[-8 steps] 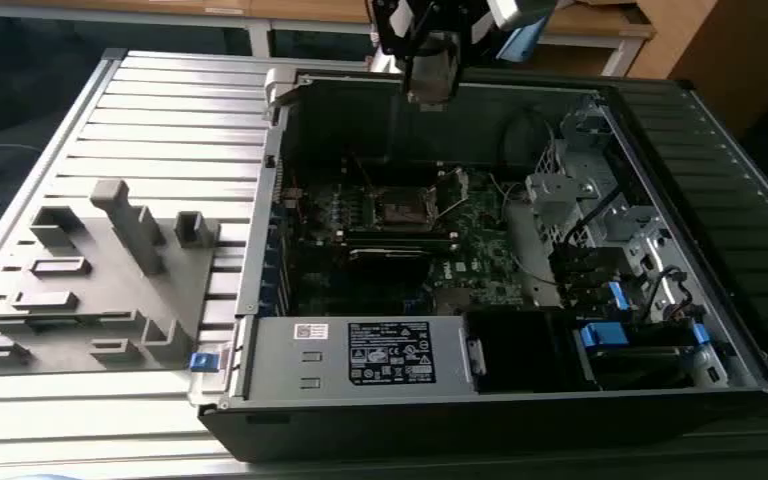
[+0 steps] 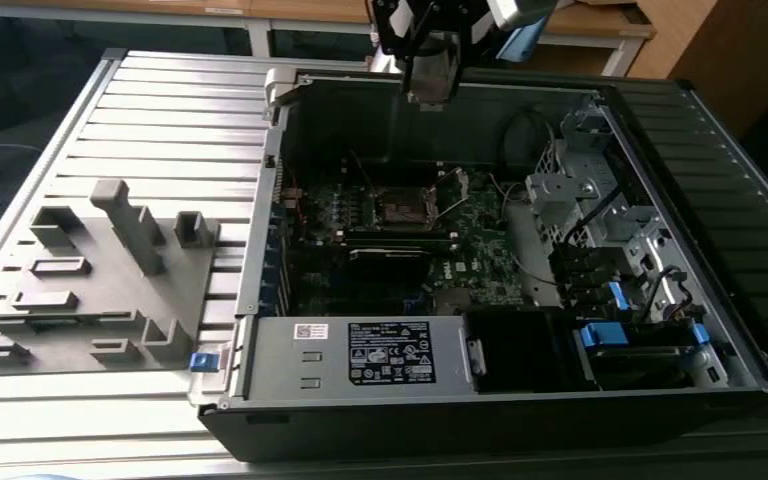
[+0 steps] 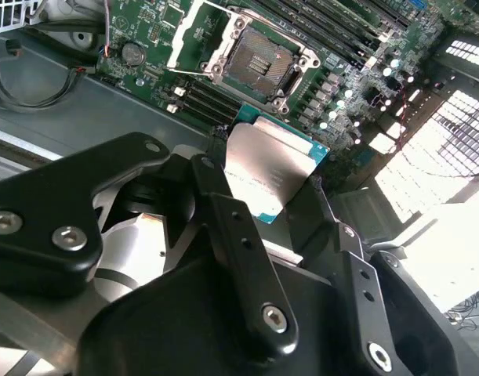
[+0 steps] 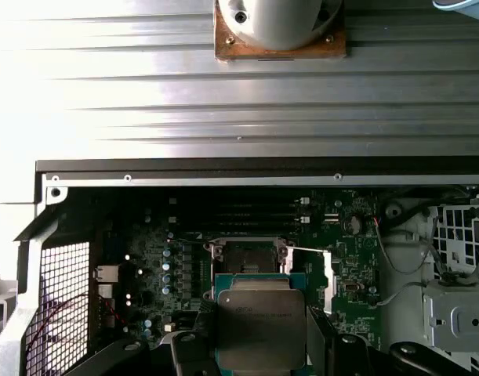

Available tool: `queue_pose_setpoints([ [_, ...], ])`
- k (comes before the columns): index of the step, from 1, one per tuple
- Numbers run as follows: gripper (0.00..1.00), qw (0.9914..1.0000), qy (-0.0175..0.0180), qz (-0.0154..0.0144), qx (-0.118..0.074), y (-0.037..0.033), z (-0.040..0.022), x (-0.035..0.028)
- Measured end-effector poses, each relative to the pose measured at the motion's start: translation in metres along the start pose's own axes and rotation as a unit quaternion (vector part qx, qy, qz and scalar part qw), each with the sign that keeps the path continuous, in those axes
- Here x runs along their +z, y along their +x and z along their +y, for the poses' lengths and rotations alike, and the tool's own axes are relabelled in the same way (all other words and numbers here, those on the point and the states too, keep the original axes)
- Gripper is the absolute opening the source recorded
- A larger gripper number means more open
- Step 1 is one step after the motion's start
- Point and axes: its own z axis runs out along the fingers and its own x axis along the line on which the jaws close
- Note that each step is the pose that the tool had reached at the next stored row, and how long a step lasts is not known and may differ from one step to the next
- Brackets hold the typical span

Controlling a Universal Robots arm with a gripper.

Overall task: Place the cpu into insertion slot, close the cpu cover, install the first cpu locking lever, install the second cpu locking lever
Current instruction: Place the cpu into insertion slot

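The fingers (image 3: 223, 215) of the gripper (image 3: 264, 178) are closed to the chip's width. They pinch the cpu (image 3: 274, 157) by two opposite edges, and its silvery top shows in both wrist views. The chip hangs clear of the green board. Beyond it the insertion slot (image 4: 247, 257) lies bare, and the cpu cover (image 3: 180, 41) stands open at one side of the slot. In the exterior view the gripper sits at the upper centre of the frame, over the far wall of the open computer case (image 2: 464, 415), and the slot lies near the frame's middle. A grey fixture tray (image 2: 91, 270) rests on the slatted table (image 2: 157, 100) at the exterior view's left.
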Motion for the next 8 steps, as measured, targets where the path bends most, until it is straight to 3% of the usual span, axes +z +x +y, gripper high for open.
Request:
queue_pose_setpoints([
  [8, 0.54, 1.00000, 0.0000, 0.0000, 0.000, -0.0001, -0.0005, 0.0055],
])
